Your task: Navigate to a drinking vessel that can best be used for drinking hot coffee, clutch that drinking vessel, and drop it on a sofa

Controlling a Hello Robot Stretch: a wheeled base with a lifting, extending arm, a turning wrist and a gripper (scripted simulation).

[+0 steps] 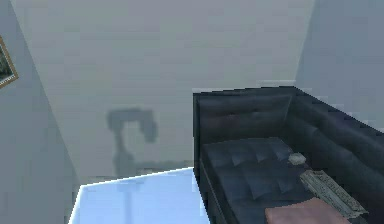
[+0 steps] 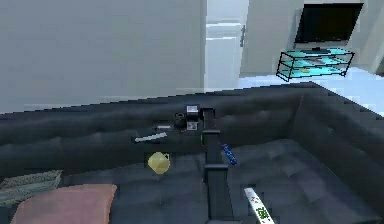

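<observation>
Arm side view: yellow mug (image 2: pixel 158 162) lies on sofa (image 2: pixel 300 150), 7 o'clock from gripper (image 2: pixel 178 124). Looks basically done, though finger state is anyone's guess.

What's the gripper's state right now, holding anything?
Gripper: open or shut cannot be told; with the sofa behind it, nor whether it holds anything.

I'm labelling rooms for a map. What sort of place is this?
Probably a living room: a dark tufted sofa and a TV on a glass stand.
</observation>
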